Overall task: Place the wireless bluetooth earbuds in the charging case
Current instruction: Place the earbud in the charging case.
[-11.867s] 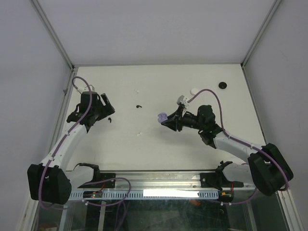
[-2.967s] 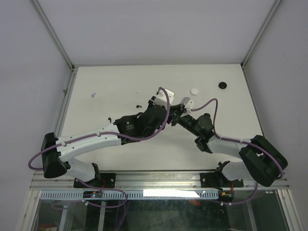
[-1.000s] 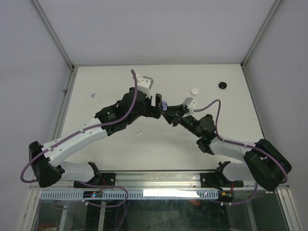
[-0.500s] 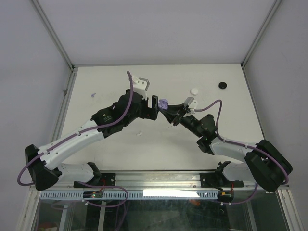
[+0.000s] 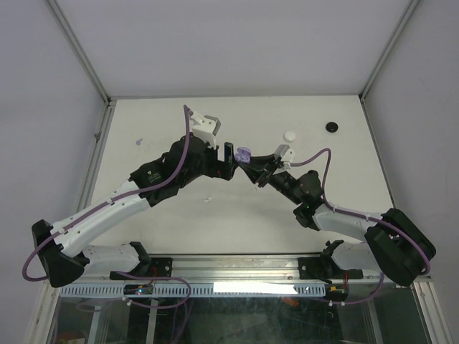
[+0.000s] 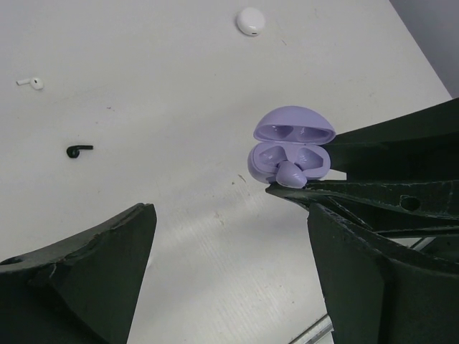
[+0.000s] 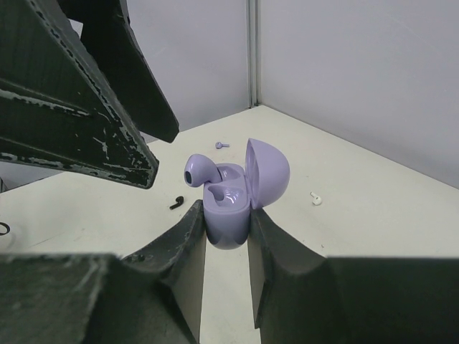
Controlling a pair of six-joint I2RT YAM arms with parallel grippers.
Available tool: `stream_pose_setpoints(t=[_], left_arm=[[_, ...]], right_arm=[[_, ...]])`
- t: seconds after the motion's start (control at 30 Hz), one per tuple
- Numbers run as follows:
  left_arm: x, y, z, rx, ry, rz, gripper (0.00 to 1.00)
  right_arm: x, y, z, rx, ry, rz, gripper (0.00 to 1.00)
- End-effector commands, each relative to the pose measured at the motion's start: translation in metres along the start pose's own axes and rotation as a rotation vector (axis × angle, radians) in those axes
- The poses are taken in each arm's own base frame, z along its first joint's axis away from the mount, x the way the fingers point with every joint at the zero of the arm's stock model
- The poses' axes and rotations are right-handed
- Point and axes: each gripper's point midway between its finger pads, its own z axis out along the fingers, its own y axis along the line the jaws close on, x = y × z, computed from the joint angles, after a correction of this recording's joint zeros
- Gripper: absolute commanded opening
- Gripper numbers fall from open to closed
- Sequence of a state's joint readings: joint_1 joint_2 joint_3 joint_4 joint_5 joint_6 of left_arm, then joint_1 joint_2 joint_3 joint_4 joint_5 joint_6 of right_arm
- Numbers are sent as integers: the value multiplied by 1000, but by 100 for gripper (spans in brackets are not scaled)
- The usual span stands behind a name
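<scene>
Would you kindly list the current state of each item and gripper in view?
purple charging case: lid open, clamped in the right gripper
purple earbud: sitting in one case slot, other slot empty
right gripper: shut on the case
left gripper: open, empty
second purple earbud: loose on table
black earbud: loose on table
white earbud: loose on table
white round case: closed

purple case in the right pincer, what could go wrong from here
The earbud sits high in the case, apparently not seated; a tilt could drop it out.
The left pincer stands open close beside the case; a nudge could knock the earbud or the raised lid.
The right pincer grips only the case's lower half, so a push might twist it loose.
</scene>
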State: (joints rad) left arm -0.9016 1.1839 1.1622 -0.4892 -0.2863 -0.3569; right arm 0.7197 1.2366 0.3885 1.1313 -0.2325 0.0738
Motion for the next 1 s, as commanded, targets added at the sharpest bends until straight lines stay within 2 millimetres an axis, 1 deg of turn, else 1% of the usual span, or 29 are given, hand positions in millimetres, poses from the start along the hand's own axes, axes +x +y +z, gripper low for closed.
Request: stream_pose_setpoints(t=[0.0,0.17,0.4,0.73,0.97], left_arm=[[-37,-20,-11,90,-101,-50,89],[-42,-22,1,71,-103,-57,90],[-34,-16,12,29,-85,-50,90],[-31,6,4,-33,-100,-48,89],[-30,14,2,-51,-97,-49,89]], right_arm=[[-33,1,5,-3,-106,-31,0],[-35,1,4,-3,-109,-31,0],[-37,1,3,1,-108,-34,0],[-36,2,2,-3,-109,-32,0],[-38,2,2,-7,-114,-34,0]])
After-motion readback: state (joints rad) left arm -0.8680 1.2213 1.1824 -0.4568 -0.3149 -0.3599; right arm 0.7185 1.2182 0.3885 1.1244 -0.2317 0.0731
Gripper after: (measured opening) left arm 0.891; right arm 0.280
